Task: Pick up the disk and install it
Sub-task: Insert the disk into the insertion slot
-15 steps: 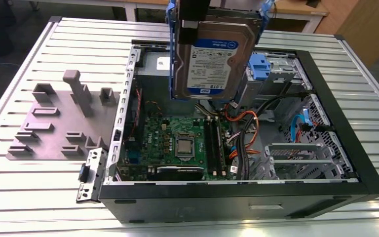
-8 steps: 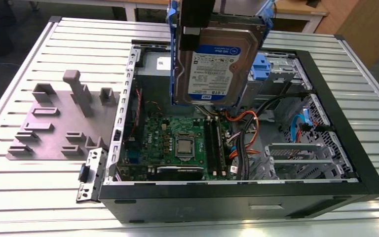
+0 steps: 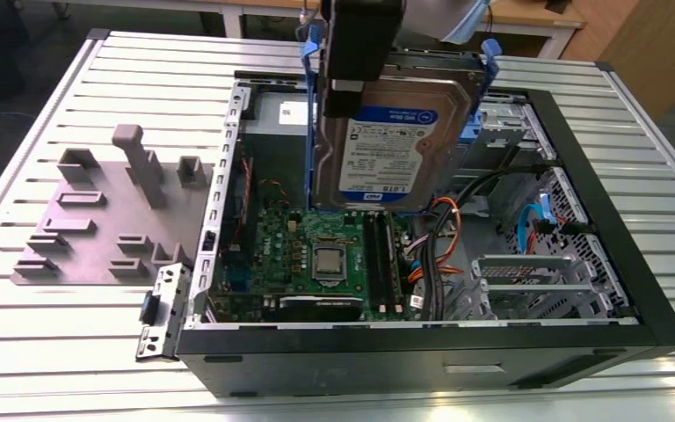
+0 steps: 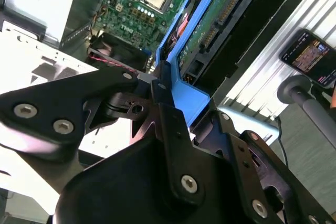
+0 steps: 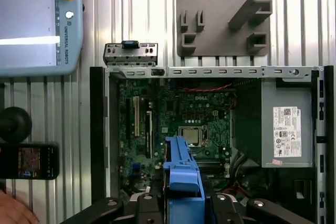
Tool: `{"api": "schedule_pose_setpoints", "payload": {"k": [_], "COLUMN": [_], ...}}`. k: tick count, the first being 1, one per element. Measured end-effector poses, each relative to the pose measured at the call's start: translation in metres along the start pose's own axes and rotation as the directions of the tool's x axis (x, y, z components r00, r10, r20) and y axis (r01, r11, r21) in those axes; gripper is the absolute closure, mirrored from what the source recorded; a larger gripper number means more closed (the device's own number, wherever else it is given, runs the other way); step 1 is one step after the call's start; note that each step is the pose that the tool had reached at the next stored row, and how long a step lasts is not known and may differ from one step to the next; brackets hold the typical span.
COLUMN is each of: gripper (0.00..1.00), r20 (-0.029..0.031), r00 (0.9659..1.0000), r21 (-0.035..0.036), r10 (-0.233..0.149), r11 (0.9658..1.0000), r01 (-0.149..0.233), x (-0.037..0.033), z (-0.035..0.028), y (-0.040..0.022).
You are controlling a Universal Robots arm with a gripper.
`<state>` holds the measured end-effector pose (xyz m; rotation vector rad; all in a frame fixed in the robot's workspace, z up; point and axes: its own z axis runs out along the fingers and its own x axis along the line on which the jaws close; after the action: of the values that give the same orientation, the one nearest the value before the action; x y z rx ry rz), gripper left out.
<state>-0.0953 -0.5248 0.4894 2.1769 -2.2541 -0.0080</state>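
Note:
The disk [image 3: 402, 149] is a silver hard drive with a white-and-blue label in a bright blue carrier bracket. It hangs upright above the open computer case [image 3: 431, 356], over the motherboard [image 3: 314, 255]. My gripper [image 3: 347, 101] comes down from above and is shut on the disk's upper edge, on the side at the exterior view's left. In the second wrist view my gripper [image 4: 160, 90] clamps the blue bracket, with the disk [image 4: 215, 19] and its circuit board running away from it. In the first wrist view the blue edge of the disk [image 5: 182, 171] sticks out of my gripper [image 5: 181, 203] above the board.
A grey fixture plate [image 3: 103, 220] with upright pegs lies beside the case, and a small metal bracket [image 3: 162, 312] lies by the case corner. Inside are the grey power supply [image 5: 286, 129], cables [image 3: 438, 237] and a drive cage [image 3: 537, 281]. A pendant [image 5: 37, 19], a phone [image 5: 29, 161] and a hand [image 5: 13, 211] sit off the case.

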Motion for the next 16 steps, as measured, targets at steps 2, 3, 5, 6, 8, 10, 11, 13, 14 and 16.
{"api": "schedule_pose_setpoints", "payload": {"k": [2,3,5,6,8,10,11,13,14,16], "gripper": [0.63,0.63,0.63,0.63,0.63,0.63,0.63,0.63,0.63,0.63], "r20": [0.0034,0.0045,0.0064,0.0069,0.0078,0.0081,0.0078,0.0078,0.0079,0.0079], "r00": [1.0000,1.0000,1.0000,1.0000,1.0000,1.0000,1.0000,1.0000,1.0000,1.0000], "r21": [-0.0001,-0.0002,-0.0002,-0.0003,-0.0003,-0.0002,-0.0004,-0.0002,-0.0001,0.0000], "r10": [0.000,0.000,0.000,0.000,0.000,0.000,0.000,0.000,0.000,0.000], "r11": [1.0000,1.0000,1.0000,1.0000,1.0000,1.0000,1.0000,1.0000,1.0000,1.0000], "r01": [0.000,0.000,0.000,0.000,0.000,0.000,0.000,0.000,0.000,0.000], "x": [0.0006,0.0007,0.0008,0.0007,0.0007,0.0012,0.0017,0.0050,0.0076,0.0132], "z": [0.0005,0.0007,0.0013,0.0015,0.0023,0.0033,0.0037,0.0051,0.0058,0.0072], "y": [-0.0069,-0.0113,-0.0204,-0.0249,-0.0343,-0.0403,-0.0415,-0.0428,-0.0433,-0.0442]}}
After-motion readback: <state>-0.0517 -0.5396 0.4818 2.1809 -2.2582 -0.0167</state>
